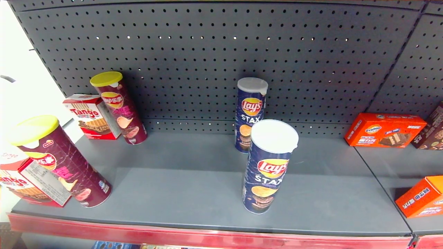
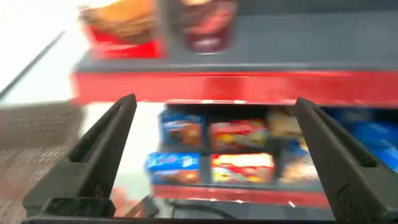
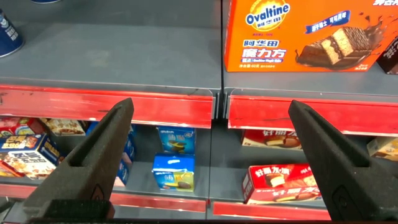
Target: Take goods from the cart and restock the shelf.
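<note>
Blue chip cans [image 1: 266, 173] stand upright on the shelf [image 1: 180, 180], labels facing shoppers; left gripper [image 2: 214, 102] and right gripper [image 3: 211, 106] gape empty, free to fetch stock

Navy cans [image 1: 264, 173] carry white lids, maroon cans [image 1: 69, 169] yellow lids; boxes [image 1: 384, 130] are orange, red-and-white or dark brown, shelf [image 1: 187, 180] grey

My head view is brightly but unevenly lit. The flat grey metal shelf [image 1: 193, 186] is paler in front and shaded at the back. The far left is washed out white. The glossy red shelf edge strip [image 1: 207, 238] shines, pinpoints of light pierce the dark perforated back panel [image 1: 221, 52], and straight lines bow near the edges.
</note>
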Motion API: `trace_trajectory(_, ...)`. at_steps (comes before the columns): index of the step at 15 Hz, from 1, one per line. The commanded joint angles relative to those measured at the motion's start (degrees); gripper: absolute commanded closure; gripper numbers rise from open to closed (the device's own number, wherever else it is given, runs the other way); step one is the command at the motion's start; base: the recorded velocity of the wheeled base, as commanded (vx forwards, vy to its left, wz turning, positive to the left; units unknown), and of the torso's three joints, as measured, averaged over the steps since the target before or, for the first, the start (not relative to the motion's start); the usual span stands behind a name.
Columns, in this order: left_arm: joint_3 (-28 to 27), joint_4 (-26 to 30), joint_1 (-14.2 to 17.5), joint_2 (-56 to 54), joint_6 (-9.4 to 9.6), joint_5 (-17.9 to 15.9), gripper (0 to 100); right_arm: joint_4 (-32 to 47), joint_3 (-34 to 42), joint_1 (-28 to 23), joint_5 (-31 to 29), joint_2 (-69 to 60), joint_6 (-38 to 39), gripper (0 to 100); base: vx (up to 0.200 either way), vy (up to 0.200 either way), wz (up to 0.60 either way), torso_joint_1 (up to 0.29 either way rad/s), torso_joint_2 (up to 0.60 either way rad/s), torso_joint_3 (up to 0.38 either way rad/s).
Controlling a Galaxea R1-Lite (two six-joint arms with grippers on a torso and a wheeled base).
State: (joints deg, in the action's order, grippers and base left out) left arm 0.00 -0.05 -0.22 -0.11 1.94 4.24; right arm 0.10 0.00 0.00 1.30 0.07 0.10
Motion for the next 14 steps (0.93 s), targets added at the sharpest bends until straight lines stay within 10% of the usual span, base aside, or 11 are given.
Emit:
trace_trajectory(1, 0.00, -0.13, 0.13, 0.11, -0.62, 0.86, 0, -0.01, 0.00, 0.00, 0.01, 0.01, -0.01, 0, 0.000, 0.000, 0.00, 0.000, 0.00, 0.000)
trace_trajectory(11, 0.00, -0.21, 0.13, 0.11, -2.20, 1.21, 0, -0.19, -1.41, 0.18, -0.78, 1.60, -2.29, 0, 0.000, 0.000, 0.00, 0.000, 0.00, 0.000)
trace_trajectory(14, 0.00, -0.21, 0.13, 0.11, -2.20, 0.68, 0, 0.61, -22.76, 2.64, 3.27, 26.03, -4.49, 0, 0.000, 0.000, 0.00, 0.000, 0.00, 0.000)
